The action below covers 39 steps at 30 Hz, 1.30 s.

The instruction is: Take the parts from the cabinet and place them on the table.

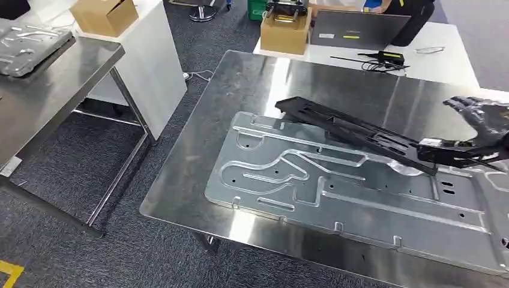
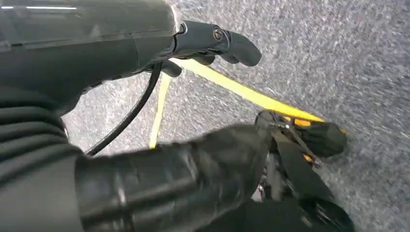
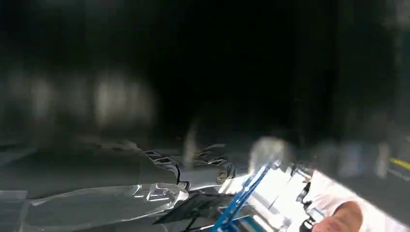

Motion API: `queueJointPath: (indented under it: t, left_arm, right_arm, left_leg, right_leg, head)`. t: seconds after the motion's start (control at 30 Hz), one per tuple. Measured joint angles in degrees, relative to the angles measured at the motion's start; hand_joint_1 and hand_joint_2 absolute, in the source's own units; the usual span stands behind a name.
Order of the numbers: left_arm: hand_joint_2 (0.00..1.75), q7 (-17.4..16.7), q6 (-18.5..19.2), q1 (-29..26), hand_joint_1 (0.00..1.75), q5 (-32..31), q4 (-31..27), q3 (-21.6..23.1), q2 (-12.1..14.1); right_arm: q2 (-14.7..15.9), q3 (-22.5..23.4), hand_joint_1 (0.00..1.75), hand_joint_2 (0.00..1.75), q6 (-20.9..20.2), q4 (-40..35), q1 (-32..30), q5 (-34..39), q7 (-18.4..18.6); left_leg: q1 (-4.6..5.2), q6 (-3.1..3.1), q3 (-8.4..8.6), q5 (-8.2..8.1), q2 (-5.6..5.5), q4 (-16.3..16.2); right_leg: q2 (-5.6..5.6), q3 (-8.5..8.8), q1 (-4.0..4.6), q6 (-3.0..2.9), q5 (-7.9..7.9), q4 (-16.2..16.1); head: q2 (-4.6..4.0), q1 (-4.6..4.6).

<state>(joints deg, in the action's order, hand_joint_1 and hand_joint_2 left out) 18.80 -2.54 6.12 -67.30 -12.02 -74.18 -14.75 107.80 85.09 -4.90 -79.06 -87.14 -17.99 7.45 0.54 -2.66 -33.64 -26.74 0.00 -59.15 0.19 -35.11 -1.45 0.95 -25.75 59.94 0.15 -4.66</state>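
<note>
Right now the right hand (image 1: pixel 480 129) comes in at the right edge of the head view, over the steel worktop (image 1: pixel 198 162). It is open at the near end of a long black plastic frame part (image 1: pixel 354 129). Upper fingers (image 1: pixel 465 107) spread above the part; lower ones are close to it. The black part runs diagonally away to the left, tilted, its far end raised just above the large stamped metal panel (image 1: pixel 336 186) that lies flat on the worktop. Whether the black part touches the panel at any place I cannot tell.

Right wrist view: blurred and dark, little to read.

Left hand (image 2: pixel 212 43) hangs low over grey carpet (image 2: pixel 358 58) crossed by yellow floor tape (image 2: pixel 241 89). Its fingers are curled in, nothing held.

Second steel worktop (image 1: pixel 54 96) at left carries another metal panel (image 1: pixel 24 45). Behind: a white table (image 1: pixel 438 57) with a cardboard box (image 1: pixel 285 30), a dark laptop (image 1: pixel 357 29) and a black cabled tool (image 1: pixel 384 58). Another cardboard box (image 1: pixel 102 15) sits on a white cabinet (image 1: pixel 156 72) at upper left.
</note>
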Motion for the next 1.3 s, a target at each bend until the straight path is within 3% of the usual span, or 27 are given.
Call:
queueJointPath:
  t: [0.07, 0.13, 0.17, 0.23, 0.27, 0.3, 0.33, 0.37, 0.43, 0.47, 0.5, 0.57, 0.6, 0.63, 0.67, 0.77, 0.8, 0.83, 0.87, 0.93, 0.97, 1.03, 1.13, 1.17, 1.2, 1.27, 1.3]
  left_arm:
    - [0.0, 0.46, 0.37, -0.04, 0.0, 0.0, 0.0, 0.0, -0.02]
    - [0.0, 0.72, 0.59, -0.1, 0.0, 0.04, 0.0, -0.04, -0.02]
    - [0.0, 0.83, 0.77, -0.14, 0.0, 0.15, 0.0, -0.07, -0.04]
    - [0.0, 0.96, 1.2, -0.02, 0.0, 0.15, 0.0, -0.07, -0.07]
    - [0.0, 0.98, 1.38, -0.03, 0.0, 0.15, 0.0, -0.07, -0.07]
    - [0.0, 1.0, 1.44, -0.05, 0.0, 0.15, 0.0, -0.07, -0.07]
    - [0.0, 1.0, 1.51, -0.11, 0.0, 0.15, 0.0, -0.07, -0.07]
    - [0.0, 1.0, 1.51, -0.16, 0.0, 0.15, 0.0, -0.09, -0.09]
    - [0.0, 1.0, 1.53, -0.16, 0.0, 0.11, 0.0, -0.09, -0.13]
    - [0.0, 1.0, 1.53, -0.09, 0.0, 0.13, 0.0, -0.11, -0.13]
    - [0.0, 1.0, 1.53, -0.05, 0.0, 0.13, 0.0, -0.11, -0.15]
    - [0.0, 1.09, 1.53, -0.04, 0.0, 0.18, 0.0, -0.09, -0.15]
    - [0.0, 1.09, 1.53, -0.06, 0.0, 0.17, 0.0, -0.09, -0.15]
    - [0.0, 1.07, 1.53, -0.04, 0.0, 0.2, 0.0, -0.11, -0.13]
    - [0.0, 1.05, 1.53, -0.05, 0.0, 0.2, 0.0, -0.11, -0.13]
    - [0.0, 0.89, 1.57, -0.06, 0.0, 0.37, 0.0, -0.11, -0.15]
    - [0.0, 0.89, 1.62, -0.09, 0.0, 0.44, 0.0, -0.13, -0.13]
    - [0.0, 0.89, 1.7, -0.1, 0.0, 0.55, 0.0, -0.13, -0.13]
    - [0.0, 0.89, 1.81, -0.1, 0.0, 0.55, 0.0, -0.18, -0.13]
    - [0.0, 0.89, 1.88, -0.03, 0.0, 0.55, 0.0, -0.31, -0.11]
    - [0.0, 0.89, 1.88, 0.14, 0.0, 0.55, -0.02, -0.33, 0.04]
    - [0.0, 0.92, 1.95, 0.24, 0.0, 0.55, 0.0, -0.33, 0.07]
    - [0.0, 0.94, 2.12, 0.1, 0.0, 0.55, 0.0, -0.35, 0.07]
    - [0.0, 0.94, 2.23, 0.13, 0.0, 0.55, 0.0, -0.37, 0.04]
    - [0.0, 0.94, 2.27, 0.14, 0.0, 0.55, 0.0, -0.39, 0.07]
    - [0.0, 0.9, 2.23, 0.14, 0.0, 0.52, -0.02, -0.39, 0.07]
    - [0.0, 0.89, 2.23, 0.11, 0.0, 0.5, 0.0, -0.39, 0.07]
  right_arm:
    - [-0.35, 0.09, 0.0, 0.0, -0.72, -0.42, 0.01, -0.13, -0.11]
    - [-1.2, 0.89, 0.0, 0.0, -1.26, -0.74, 0.01, -0.33, -0.17]
    - [-1.31, 1.47, 0.0, 0.0, -1.55, -1.01, 0.01, -0.63, -0.31]
    - [-1.81, 2.27, 0.0, 0.0, -3.16, -1.29, 0.0, -1.2, -0.52]
    - [-2.03, 2.49, 0.0, 0.0, -3.62, -1.37, -0.01, -1.29, -0.61]
    - [-2.21, 2.64, 0.0, 0.0, -3.96, -1.44, -0.01, -1.42, -0.72]
    - [-2.29, 2.86, 0.0, 0.0, -4.11, -1.53, 0.0, -1.59, -0.79]
    - [-2.31, 3.14, 0.0, 0.0, -4.19, -1.57, 0.0, -1.7, -0.83]
    - [-2.47, 3.91, 0.0, 0.0, -4.2, -1.7, 0.0, -1.81, -0.94]
    - [-2.53, 4.13, 0.0, 0.0, -4.19, -1.73, 0.02, -1.81, -0.94]
    - [-2.58, 4.22, 0.0, 0.0, -4.24, -1.88, 0.0, -1.81, -0.98]
    - [-2.71, 4.28, 0.0, 0.0, -4.3, -1.99, 0.01, -1.9, -1.03]
    - [-2.73, 4.39, 0.0, 0.0, -4.41, -2.05, 0.01, -2.01, -1.03]
    - [-2.73, 4.57, 0.0, 0.0, -4.81, -2.1, 0.02, -2.05, -1.09]
    - [-2.73, 4.85, 0.0, 0.0, -5.35, -2.21, 0.02, -2.14, -1.22]
    - [-3.1, 5.35, 0.0, 0.0, -6.45, -2.62, 0.03, -2.34, -1.53]
    - [-3.17, 5.46, 0.0, 0.0, -6.64, -2.77, 0.03, -2.49, -1.6]
    - [-3.36, 5.48, 0.0, 0.0, -6.82, -2.86, 0.04, -2.67, -1.68]
    - [-3.56, 5.53, 0.0, 0.0, -7.04, -2.97, 0.04, -2.82, -1.81]
    - [-4.09, 5.73, 0.0, 0.0, -7.41, -3.28, 0.08, -2.86, -2.03]
    - [-4.22, 6.01, 0.0, 0.0, -7.56, -3.52, 0.1, -2.89, -2.1]
    - [-5.05, 6.47, 0.0, 0.0, -8.04, -3.67, 0.3, -2.91, -2.14]
    - [-5.11, 6.58, 0.0, 0.0, -8.68, -3.91, 0.37, -2.91, -2.27]
    - [-5.35, 6.6, 0.0, 0.0, -9.0, -3.95, 0.43, -2.97, -2.36]
    - [-5.55, 6.6, 0.0, 0.0, -9.27, -4.02, 0.85, -2.99, -2.56]
    - [-5.81, 6.6, 0.0, 0.0, -9.9, -4.09, 1.48, -3.06, -2.56]
    - [-5.92, 6.6, 0.0, 0.0, -10.29, -4.09, 1.48, -3.12, -2.56]
  left_leg:
    - [0.26, -0.12, -0.08, 0.05, -0.13, 0.0]
    - [-0.27, -0.68, 0.8, 1.12, 0.19, 1.85]
    - [-0.25, -0.87, 0.9, 1.3, 0.27, 2.15]
    - [-0.19, -0.99, 0.71, 1.31, 0.35, 2.1]
    - [-0.11, -1.04, 0.65, 1.28, 0.36, 2.04]
    - [-0.05, -1.05, 0.57, 1.27, 0.33, 1.91]
    - [-0.05, -1.0, 0.57, 1.2, 0.33, 1.78]
    - [-0.09, -0.96, 0.6, 1.03, 0.32, 1.53]
    - [-0.19, -0.54, 0.55, 0.4, 0.28, 0.61]
    - [0.07, -0.26, 0.29, 0.22, 0.21, 0.39]
    - [0.21, -0.1, 0.06, 0.34, 0.05, -0.27]
    - [0.19, 0.33, -0.09, 0.65, 0.02, 0.02]
    - [0.16, 0.39, -0.12, 0.68, -0.03, -0.09]
    - [0.23, 0.63, -0.4, 0.05, -0.13, -0.48]
    - [0.12, 1.06, -0.95, -1.69, -0.14, -1.99]
    - [-0.34, 1.77, -5.53, -8.87, -0.12, -13.91]
    - [-0.39, 1.81, -6.42, -9.95, -0.11, -16.95]
    - [-0.4, 1.76, -5.92, -9.51, -0.11, -16.95]
    - [-0.39, 1.57, -4.19, -8.07, -0.11, -14.49]
    - [-0.14, 0.64, 2.09, -4.39, -0.12, -4.74]
    - [0.06, -0.15, 5.05, -4.25, -0.07, 0.1]
    - [0.31, 0.19, 4.56, -3.56, 0.05, 0.73]
    - [0.19, -0.64, 3.97, -1.5, -0.05, 2.06]
    - [-0.08, -0.81, 4.06, -0.44, 0.41, 2.44]
    - [-0.08, -1.31, 3.27, 0.23, 0.47, 2.66]
    - [0.01, -1.37, 1.57, 1.42, 0.56, 2.5]
    - [0.06, -1.36, 0.72, 1.87, 0.54, 2.39]
  right_leg:
    - [-0.14, 0.13, -0.3, 0.69, 0.25, -0.36]
    - [-0.07, 0.38, -0.49, 1.33, -0.01, -0.47]
    - [-0.14, -0.34, -0.49, 1.39, -1.63, 1.4]
    - [-0.11, -4.2, -0.4, 1.73, -6.24, 9.83]
    - [-0.12, -6.11, -0.44, 1.92, -7.76, 13.9]
    - [-0.12, -7.27, -0.42, 2.05, -7.99, 16.19]
    - [-0.13, -6.95, -0.42, 2.13, -6.86, 15.48]
    - [-0.15, -5.3, -0.47, 2.18, -4.56, 12.23]
    - [-0.21, 0.17, -0.74, 2.2, 0.34, 1.49]
    - [-0.14, 0.49, -0.47, 1.85, -1.03, 0.75]
    - [0.09, 0.43, -0.17, 1.32, -0.22, 0.18]
    - [-0.07, 0.07, 0.01, 0.96, -0.15, 0.63]
    - [-0.1, 0.0, -0.01, 0.77, -0.03, 0.59]
    - [-0.34, -0.03, -0.78, 0.12, 0.37, 0.06]
    - [-0.36, -0.08, -0.6, -0.24, 0.6, -0.04]
    - [-0.5, -1.15, -0.48, -0.89, 1.21, 0.07]
    - [-0.53, -1.61, -0.42, -0.91, 1.5, 0.2]
    - [-0.53, -2.03, -0.37, -0.9, 1.77, 0.29]
    - [-0.5, -2.34, -0.31, -0.87, 2.04, 0.35]
    - [-0.45, -2.8, -0.13, -0.7, 2.68, 0.32]
    - [-0.53, -2.85, -0.19, -0.5, 3.01, 0.33]
    - [-0.62, -2.96, -0.04, 0.45, 3.69, 0.05]
    - [-0.7, -2.89, -0.21, 1.63, 5.25, -0.98]
    - [-0.52, -3.61, -0.47, 1.68, 3.45, -0.14]
    - [-0.41, -4.4, -0.3, 1.71, -0.22, 2.29]
    - [-0.29, -6.33, -0.31, 2.06, -6.58, 10.4]
    - [-0.3, -6.83, -0.31, 2.17, -8.02, 13.84]
  head:
    - [0.0, -0.02]
    - [0.0, 0.11]
    - [0.0, 0.02]
    - [0.0, 0.09]
    - [0.0, 0.09]
    - [-0.02, 0.09]
    - [0.0, 0.09]
    - [0.0, 0.09]
    - [0.0, 0.11]
    - [0.0, 0.09]
    - [0.0, 0.04]
    - [0.0, 0.04]
    - [0.0, 0.09]
    - [0.0, 0.04]
    - [0.0, 0.04]
    - [0.0, -0.09]
    - [0.0, -0.09]
    - [0.0, -0.07]
    - [0.0, -0.09]
    - [0.0, -0.09]
    - [0.0, -0.09]
    - [0.0, -0.06]
    - [0.0, -0.02]
    - [-0.02, 0.0]
    - [0.0, 0.04]
    - [0.0, 0.0]
    - [-0.02, 0.04]
